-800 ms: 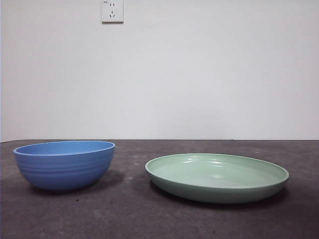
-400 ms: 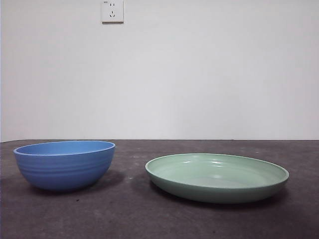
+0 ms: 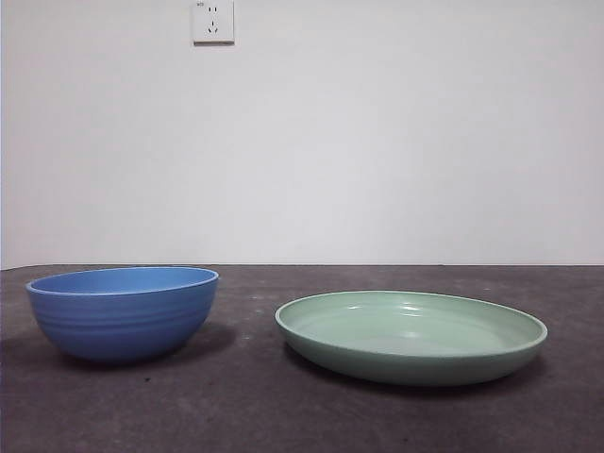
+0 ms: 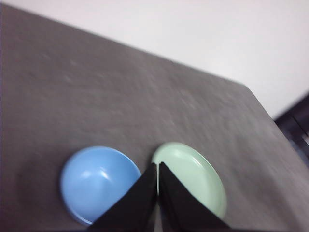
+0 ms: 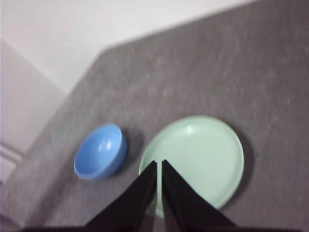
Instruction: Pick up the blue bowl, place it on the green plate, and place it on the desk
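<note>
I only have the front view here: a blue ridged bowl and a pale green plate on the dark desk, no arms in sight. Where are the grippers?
Observer: Both are high above the desk. The left gripper hangs on the near side of the deep round blue bowl and the wide shallow pale green plate, jaws shut.
Operator: And the right one?
Observer: The right gripper is above the plate's near rim, jaws shut as well.
Operator: Anything inside the bowl?
Observer: No, both wrist views show its inside empty.
</note>
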